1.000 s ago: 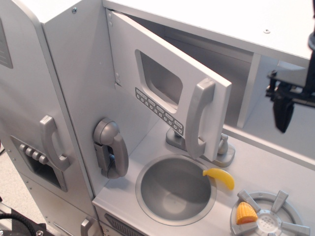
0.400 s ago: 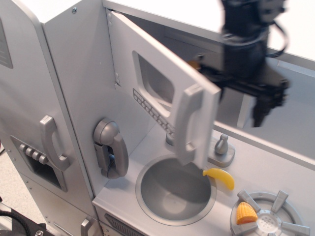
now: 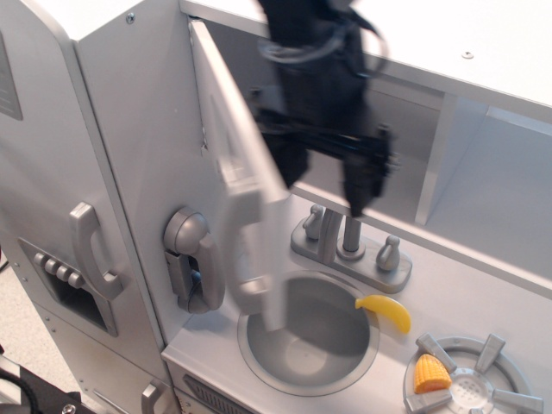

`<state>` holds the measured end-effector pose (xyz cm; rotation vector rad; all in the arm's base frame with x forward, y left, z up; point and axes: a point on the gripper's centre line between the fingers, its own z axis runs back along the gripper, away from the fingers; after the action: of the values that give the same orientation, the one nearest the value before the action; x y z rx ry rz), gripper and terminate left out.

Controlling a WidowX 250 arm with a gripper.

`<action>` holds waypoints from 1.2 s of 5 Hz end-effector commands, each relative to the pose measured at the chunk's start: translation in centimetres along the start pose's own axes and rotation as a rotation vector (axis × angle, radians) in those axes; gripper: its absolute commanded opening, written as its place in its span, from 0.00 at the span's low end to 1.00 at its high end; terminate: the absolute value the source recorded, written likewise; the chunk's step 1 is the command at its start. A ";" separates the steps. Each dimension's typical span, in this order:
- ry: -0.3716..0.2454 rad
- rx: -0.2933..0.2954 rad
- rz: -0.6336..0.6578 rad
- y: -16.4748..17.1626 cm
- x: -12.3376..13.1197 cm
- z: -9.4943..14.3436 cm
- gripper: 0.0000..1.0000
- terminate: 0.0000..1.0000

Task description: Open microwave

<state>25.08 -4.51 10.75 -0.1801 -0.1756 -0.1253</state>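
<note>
The microwave door (image 3: 226,147) is swung far out to the left and shows almost edge-on. Its vertical grey handle (image 3: 244,250) hangs over the sink; the window and buttons face away. The microwave's cavity (image 3: 404,168) stands exposed behind it. My black gripper (image 3: 323,177) is in front of the cavity, just right of the door's inner face. Its fingers (image 3: 358,188) are apart with nothing between them. The left finger is close against the door; I cannot tell if it touches. The image of the arm is blurred.
A round sink (image 3: 306,336) with a faucet (image 3: 349,241) lies below the gripper. A yellow banana (image 3: 385,312) lies on the sink rim, and corn (image 3: 429,375) sits on the burner (image 3: 474,388). A toy phone (image 3: 194,259) and the fridge handle (image 3: 90,250) are left. An open shelf (image 3: 492,190) is right.
My gripper moved from the far right leftward behind the door. The door swung from partly open to wide open, and its handle moved left and down.
</note>
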 end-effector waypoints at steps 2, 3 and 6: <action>-0.042 0.080 -0.024 5.7 -3.4 3.8 1.00 0.00; -0.024 0.080 -0.001 4.7 -3.2 3.9 1.00 0.00; -0.019 0.030 0.046 0.3 -2.6 8.3 1.00 0.00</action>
<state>20.57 -2.66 15.74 -0.1547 -0.1488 -0.0742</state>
